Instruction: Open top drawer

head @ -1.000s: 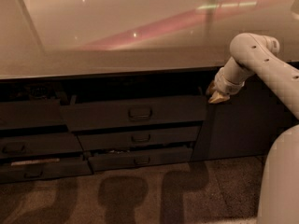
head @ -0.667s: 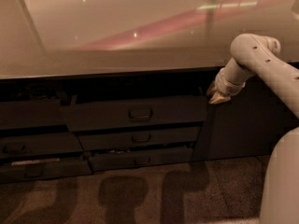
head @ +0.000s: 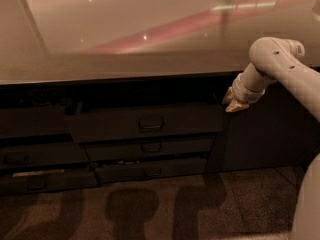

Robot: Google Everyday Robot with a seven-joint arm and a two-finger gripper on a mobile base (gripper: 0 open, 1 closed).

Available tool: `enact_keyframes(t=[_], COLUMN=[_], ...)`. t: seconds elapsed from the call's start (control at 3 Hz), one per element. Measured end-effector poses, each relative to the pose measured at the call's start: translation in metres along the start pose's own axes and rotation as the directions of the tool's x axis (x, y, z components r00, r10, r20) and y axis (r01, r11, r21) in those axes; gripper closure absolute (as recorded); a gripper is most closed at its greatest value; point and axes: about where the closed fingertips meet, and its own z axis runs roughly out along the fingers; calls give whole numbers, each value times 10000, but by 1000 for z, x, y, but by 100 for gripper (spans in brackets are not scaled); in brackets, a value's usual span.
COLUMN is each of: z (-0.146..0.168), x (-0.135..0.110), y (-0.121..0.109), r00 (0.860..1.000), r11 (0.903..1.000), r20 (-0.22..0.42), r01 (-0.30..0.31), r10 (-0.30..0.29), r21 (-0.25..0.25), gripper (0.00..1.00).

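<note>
Counter (head: 150, 44): a broad, pale slab fills the upper half of our view. Its front lip overhangs the cabinets and shades them.

Floor (head: 210, 204): speckled, with soft shadows lying in front of the drawers.

Cabinet bank (head: 45, 121): a dark run of fronts under the counter, drawers to the left and centre, and a plain door (head: 265, 134) at the right.

Arm (head: 280, 66): white, entering from the right edge and bent down at the elbow. We judge this posture lets the wrist reach in below the counter lip.

Top drawer (head: 110, 125): the widest front, in the centre just under the counter. It stands forward of its neighbours with a dark gap above it, so we judge it already partly open.

Lower drawers (head: 120, 149): two shorter fronts are stacked beneath, the bottom one (head: 125, 171) ajar by a crack.

Gripper (head: 233, 104): it sits at the upper right corner of the top drawer, at or just beside the front's end. We cannot tell whether it touches the drawer, but it is closed. We judge it sits at the corner to work the edge rather than the pull.

Handle (head: 151, 124): a small bar in the centre of the top drawer, well apart from the gripper, with nothing on it.
</note>
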Motion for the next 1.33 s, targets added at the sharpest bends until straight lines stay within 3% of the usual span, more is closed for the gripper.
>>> enact_keyframes(t=[1.33], z=[0], x=[-2], y=[16], r00=[9998], r11=[9998], r20=[-9], r01=[194], r10=[-194], r21=[-105], gripper=[100])
